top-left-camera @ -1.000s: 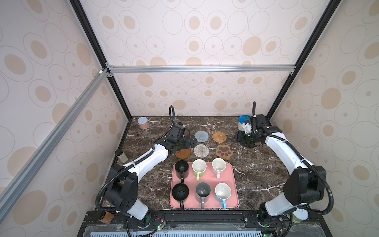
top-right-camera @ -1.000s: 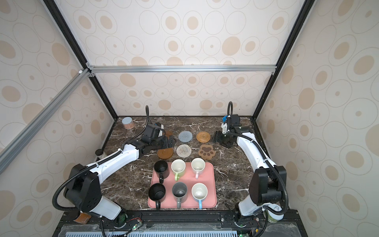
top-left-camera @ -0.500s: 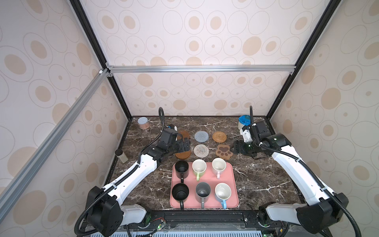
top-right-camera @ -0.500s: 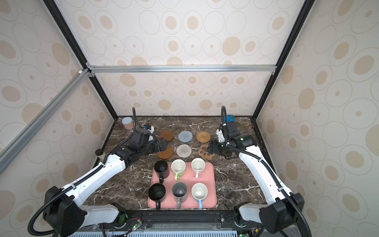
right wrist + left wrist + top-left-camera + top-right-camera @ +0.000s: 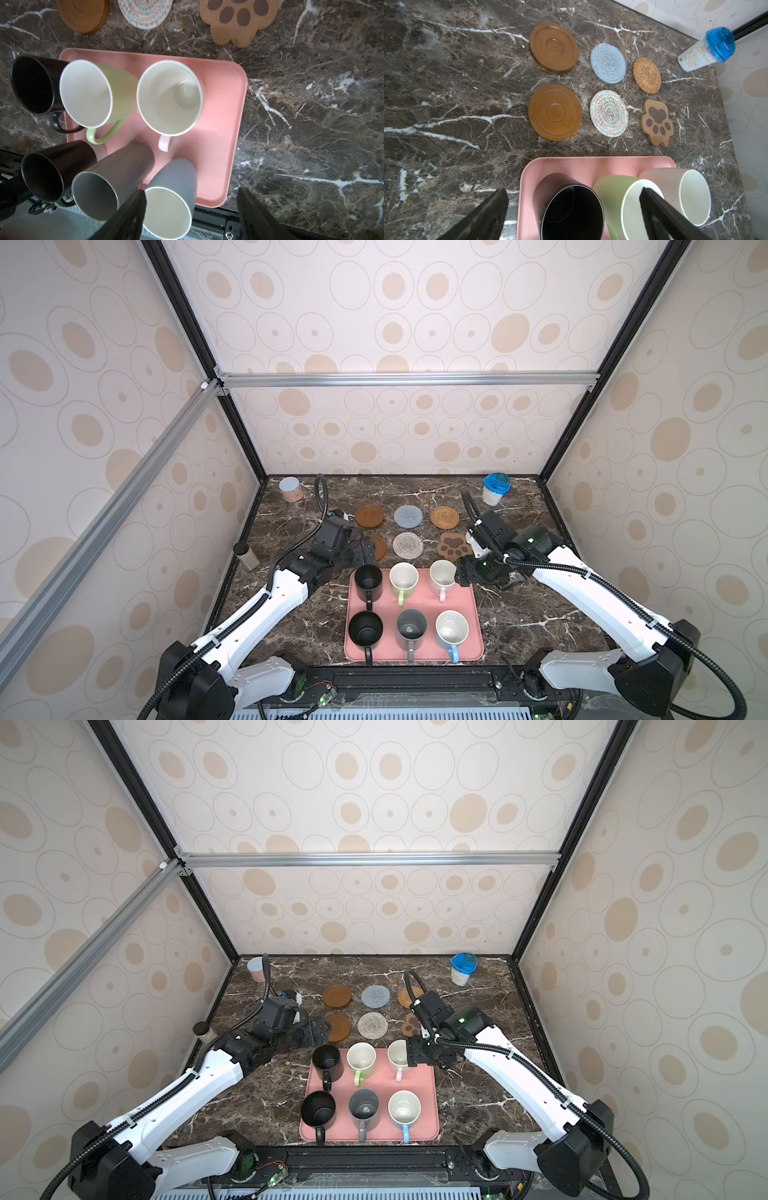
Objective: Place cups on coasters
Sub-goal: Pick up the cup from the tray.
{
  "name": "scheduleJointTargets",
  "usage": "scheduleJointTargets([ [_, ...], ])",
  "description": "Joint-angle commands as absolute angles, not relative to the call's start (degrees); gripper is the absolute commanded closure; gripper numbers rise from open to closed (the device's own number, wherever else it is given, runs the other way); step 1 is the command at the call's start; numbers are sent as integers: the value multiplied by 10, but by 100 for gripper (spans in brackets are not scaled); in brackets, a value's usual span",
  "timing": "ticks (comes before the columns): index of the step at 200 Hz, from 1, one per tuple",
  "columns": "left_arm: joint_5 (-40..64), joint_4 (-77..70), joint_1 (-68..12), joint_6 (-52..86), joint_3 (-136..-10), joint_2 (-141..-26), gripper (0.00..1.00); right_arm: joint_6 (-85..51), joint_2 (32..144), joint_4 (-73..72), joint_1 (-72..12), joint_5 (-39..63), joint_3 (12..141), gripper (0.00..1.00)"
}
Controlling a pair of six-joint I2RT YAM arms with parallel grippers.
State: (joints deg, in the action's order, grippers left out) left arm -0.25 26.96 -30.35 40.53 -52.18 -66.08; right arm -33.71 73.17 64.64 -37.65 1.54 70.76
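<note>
Cups (image 5: pixel 410 630), 6 of them, stand upright in 2 rows of 3 on the tray (image 5: pixel 473 614), handles toward the near edge, likely leaving their far sides free for gripping. Just past the far row, left hand (image 5: pixel 365 551) hovers spread and empty by its black cup (image 5: pixel 368 583); right hand (image 5: pixel 460 574), also spread, flanks the pink cup (image 5: pixel 441 578). Beyond, 6 coasters (image 5: pixel 408 544) lie bare on the counter (image 5: pixel 519 614), each awaiting a cup.

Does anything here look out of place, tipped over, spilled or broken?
Nothing stands out. All six mugs stand upright on the pink tray, no spill shows, and the six coasters lie flat in two rows.
</note>
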Motion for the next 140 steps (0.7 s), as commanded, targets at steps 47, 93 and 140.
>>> scheduleJointTargets([
  [47, -22, 283, -323, 423, -522, -654, 0, -408, 780, 632, -434, -21, 687, 26],
  [93, -23, 278, -326, 426, -521, -656, 0, -428, 805, 599, -446, -24, 675, 25],
  [140, -20, 273, -326, 430, -519, -658, 0, -431, 836, 585, -457, -30, 673, 25],
])
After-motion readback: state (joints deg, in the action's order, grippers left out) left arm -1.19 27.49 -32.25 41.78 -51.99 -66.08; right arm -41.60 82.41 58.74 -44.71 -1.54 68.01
